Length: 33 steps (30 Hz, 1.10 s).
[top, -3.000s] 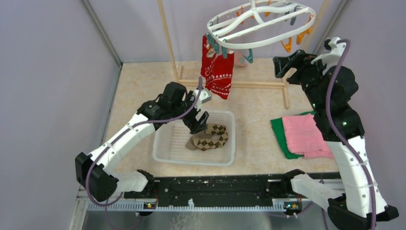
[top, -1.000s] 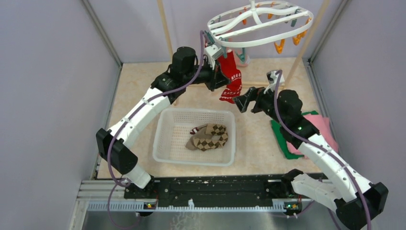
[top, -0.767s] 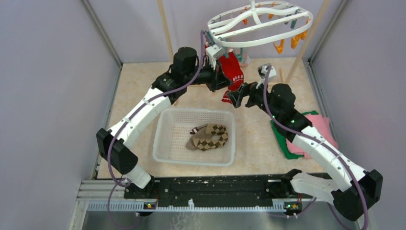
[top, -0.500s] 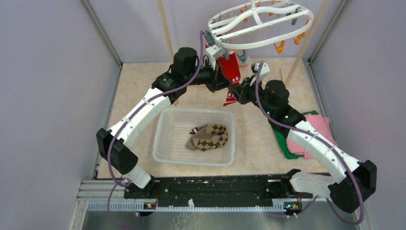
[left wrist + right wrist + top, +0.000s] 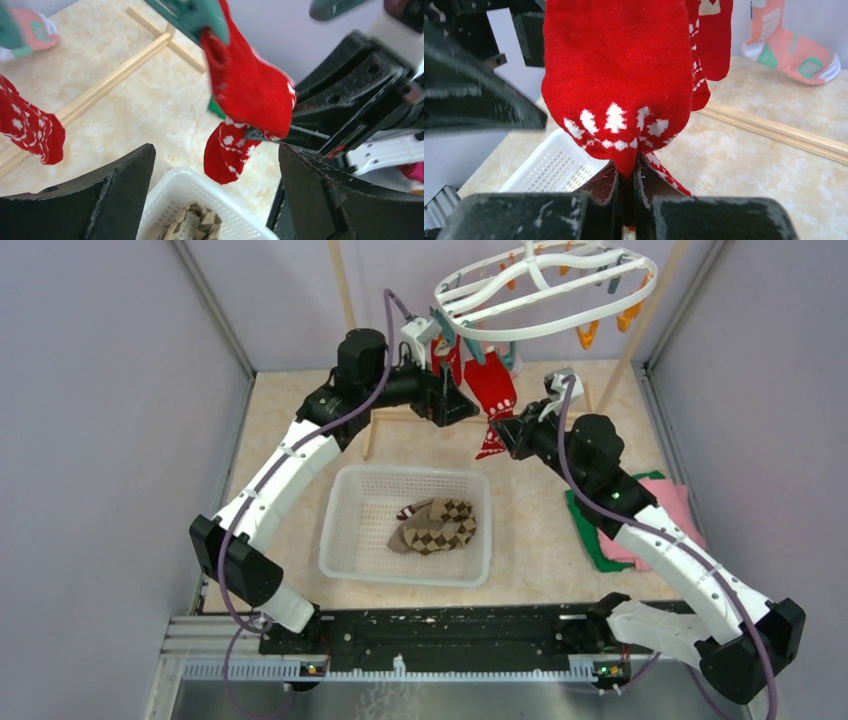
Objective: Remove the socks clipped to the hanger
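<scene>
The right fingers (image 5: 651, 186) are pressing tightly together on the middle of a red knit sock with a white pattern (image 5: 616, 75), pinching a small tuck of cloth between their tips. The left fingers (image 5: 117, 197) are standing wide apart just short of the same sock, touching nothing and holding nothing.

The sock is hanging by its cuff from a teal plastic clip (image 5: 192, 15) under the near-left rim of the white plastic oval ring hanger (image 5: 540, 333). It is dangling in the air over the far middle of the beige stone-patterned counter (image 5: 540, 530), just past the far edge of the white mesh plastic basket (image 5: 340, 540). A second red patterned sock (image 5: 711, 40) is hanging just beside it, and a pink sock with teal patches (image 5: 794, 45) is hanging further back. A brown-tan argyle pair of socks (image 5: 435, 525) is lying in the basket.

The held sock is looking light, soft and limp, so it is likely to stretch before it slips free of the clip. The fold around the middle is giving a secure bite, though a pull from there is probably going to lengthen the fabric and tilt the light hanger. Taking hold nearer the cuff, or squeezing the clip open, would seemingly release it more cleanly.
</scene>
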Available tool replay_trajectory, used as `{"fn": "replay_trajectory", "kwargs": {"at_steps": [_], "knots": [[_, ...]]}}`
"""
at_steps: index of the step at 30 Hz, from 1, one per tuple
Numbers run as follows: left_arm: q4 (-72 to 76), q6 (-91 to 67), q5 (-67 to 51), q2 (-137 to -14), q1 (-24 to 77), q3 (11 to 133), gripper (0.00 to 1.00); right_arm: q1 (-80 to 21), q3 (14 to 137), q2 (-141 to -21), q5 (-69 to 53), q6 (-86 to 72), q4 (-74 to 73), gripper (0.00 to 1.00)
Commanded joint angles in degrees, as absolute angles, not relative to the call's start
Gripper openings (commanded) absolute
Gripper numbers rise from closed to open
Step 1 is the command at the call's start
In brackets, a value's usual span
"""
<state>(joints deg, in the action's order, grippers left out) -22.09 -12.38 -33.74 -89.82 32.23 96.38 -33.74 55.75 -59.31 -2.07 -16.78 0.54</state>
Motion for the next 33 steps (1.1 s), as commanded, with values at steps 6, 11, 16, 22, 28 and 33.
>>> {"fn": "replay_trajectory", "kwargs": {"at_steps": [6,11,16,22,28,33], "knots": [[0.4,-32.7,-46.1,-90.7,24.2,98.0,0.99,-34.0,54.7,-57.3,-4.2,-22.1,0.3,0.00],[-1.0,-31.5,-44.7,-92.6,24.4,101.7,0.96,-34.0,53.6,-58.4,-6.4,-24.5,2.7,0.00],[-3.0,-31.1,-43.4,-96.1,25.3,106.2,0.94,-33.9,54.0,-59.7,-7.1,-25.5,3.5,0.00],[-0.9,-32.2,-43.2,-98.4,25.9,106.9,0.92,-33.9,56.0,-61.1,-8.9,-26.4,3.6,0.00],[1.6,-33.2,-42.8,-100.2,26.2,108.1,0.83,-34.0,57.4,-63.4,-11.3,-27.2,4.6,0.00],[2.4,-32.5,-42.0,-100.2,26.2,108.5,0.74,-34.0,57.9,-64.6,-12.0,-27.3,5.2,0.00]]}}
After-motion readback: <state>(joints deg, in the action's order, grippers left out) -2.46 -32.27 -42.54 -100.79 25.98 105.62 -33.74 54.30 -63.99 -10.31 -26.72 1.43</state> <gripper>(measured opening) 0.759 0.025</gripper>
